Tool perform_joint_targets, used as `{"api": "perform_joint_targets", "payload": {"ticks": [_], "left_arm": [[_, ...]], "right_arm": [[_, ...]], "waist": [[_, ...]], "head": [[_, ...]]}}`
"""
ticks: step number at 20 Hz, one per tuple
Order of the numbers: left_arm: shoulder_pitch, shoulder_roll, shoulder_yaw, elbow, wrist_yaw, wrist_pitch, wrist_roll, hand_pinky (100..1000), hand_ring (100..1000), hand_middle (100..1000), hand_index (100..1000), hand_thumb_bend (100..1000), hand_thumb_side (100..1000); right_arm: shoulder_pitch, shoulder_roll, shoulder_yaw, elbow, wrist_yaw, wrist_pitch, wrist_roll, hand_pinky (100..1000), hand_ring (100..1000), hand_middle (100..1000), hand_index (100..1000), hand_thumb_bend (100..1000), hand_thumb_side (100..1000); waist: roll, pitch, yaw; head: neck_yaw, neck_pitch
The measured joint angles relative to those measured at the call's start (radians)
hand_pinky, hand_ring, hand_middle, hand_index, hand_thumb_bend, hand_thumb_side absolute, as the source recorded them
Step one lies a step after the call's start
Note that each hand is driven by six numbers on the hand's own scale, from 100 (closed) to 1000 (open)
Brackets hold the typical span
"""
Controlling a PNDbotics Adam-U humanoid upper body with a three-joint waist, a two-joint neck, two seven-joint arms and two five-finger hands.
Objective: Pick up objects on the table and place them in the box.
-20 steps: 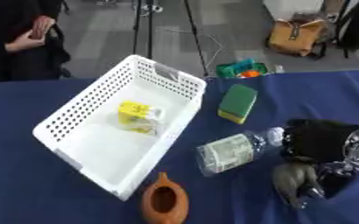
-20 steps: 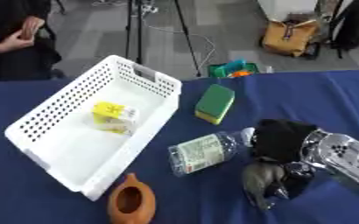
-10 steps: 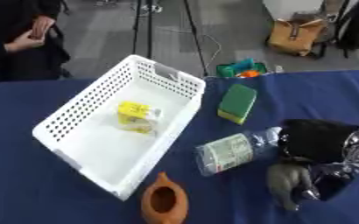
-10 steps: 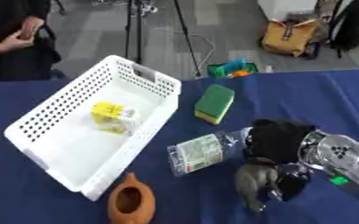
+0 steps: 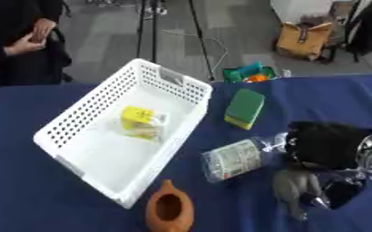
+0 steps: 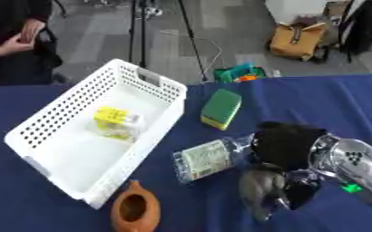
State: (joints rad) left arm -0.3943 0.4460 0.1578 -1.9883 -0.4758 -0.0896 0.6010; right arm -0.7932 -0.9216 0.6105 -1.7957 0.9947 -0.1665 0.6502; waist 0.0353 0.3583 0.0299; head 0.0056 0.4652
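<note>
A white lattice basket [image 5: 78,111] lies askew on the blue table, and a yellow packet [image 5: 140,121] rests inside it. To its right lie a green sponge [image 5: 245,108] and a clear plastic bottle [image 5: 235,158] on its side. A brown clay pot [image 5: 170,209] stands near the front edge, below the basket's corner. My right hand [image 5: 324,145] hovers at the bottle's cap end, its black back turned up. A grey toy animal is just right of the bottle. My left hand does not show in either view.
A green and orange object [image 5: 251,73] sits at the table's far edge. Beyond the table are a tan bag [image 5: 304,38] on the floor, tripod legs and a person [image 5: 18,41] sitting at the far left. Bare blue cloth [image 5: 30,190] lies left of the basket.
My right hand has crept a little to the left, closer to the bottle's cap end. The bottle, sponge, pot and basket have stayed put.
</note>
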Motion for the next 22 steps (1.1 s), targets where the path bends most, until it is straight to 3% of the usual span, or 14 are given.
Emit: {"api": "perform_joint_targets", "payload": {"ticks": [11, 13, 22], "left_arm": [[0.0, 0.0, 0.0, 0.0, 0.0, 0.001, -0.001, 583, 666, 743, 789, 100, 924], [0.0, 0.0, 0.0, 0.0, 0.0, 0.001, -0.001, 583, 666, 743, 789, 100, 924], [0.0, 0.0, 0.0, 0.0, 0.0, 0.002, -0.001, 583, 666, 743, 789, 100, 925]], "right_arm": [[-0.009, -0.057, -0.037, -0.147, -0.052, 0.034, 0.034, 1000, 850, 390, 406, 100, 483], [-0.013, -0.065, -0.046, -0.168, -0.063, 0.041, 0.041, 1000, 849, 385, 404, 127, 458], [-0.048, -0.088, -0.071, -0.185, -0.105, 0.03, 0.03, 1000, 845, 364, 401, 126, 462]], "waist": [[0.0, -0.013, -0.011], [0.0, -0.016, -0.013], [-0.004, -0.025, -0.019]], "head": [[0.007, 0.0], [0.009, 0.0], [0.012, 0.0]]}}
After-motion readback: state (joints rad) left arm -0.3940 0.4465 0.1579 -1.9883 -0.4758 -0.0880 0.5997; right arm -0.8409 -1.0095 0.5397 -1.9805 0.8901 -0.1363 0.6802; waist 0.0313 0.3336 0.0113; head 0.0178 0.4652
